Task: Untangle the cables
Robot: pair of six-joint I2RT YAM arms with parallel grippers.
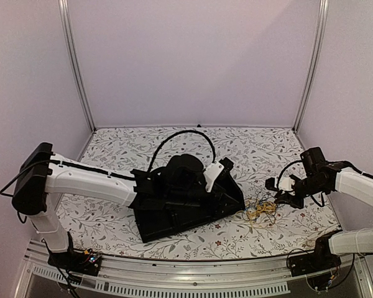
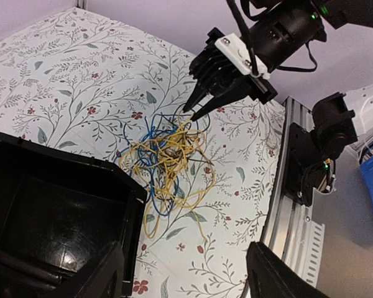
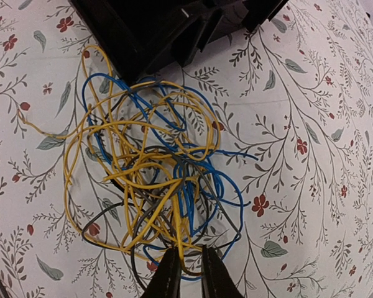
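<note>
A tangle of yellow, blue and grey cables [image 1: 262, 211] lies on the floral cloth just right of a black bin [image 1: 174, 220]. It also shows in the left wrist view [image 2: 165, 158] and the right wrist view [image 3: 155, 167]. My right gripper [image 3: 189, 276] is down at the tangle's edge, jaws a narrow gap apart with a yellow strand running between them, not pinched. It shows from the left wrist [image 2: 192, 113] and from above [image 1: 278, 197]. My left gripper [image 2: 186, 279] is wide open and empty, hovering over the bin's right end [image 1: 227, 171].
The black bin [image 2: 50, 205] lies tilted under my left arm, its corner close to the cables [image 3: 161, 31]. The metal front rail [image 2: 292, 198] and the right arm's base [image 2: 326, 139] are near the tangle. Walls enclose the table.
</note>
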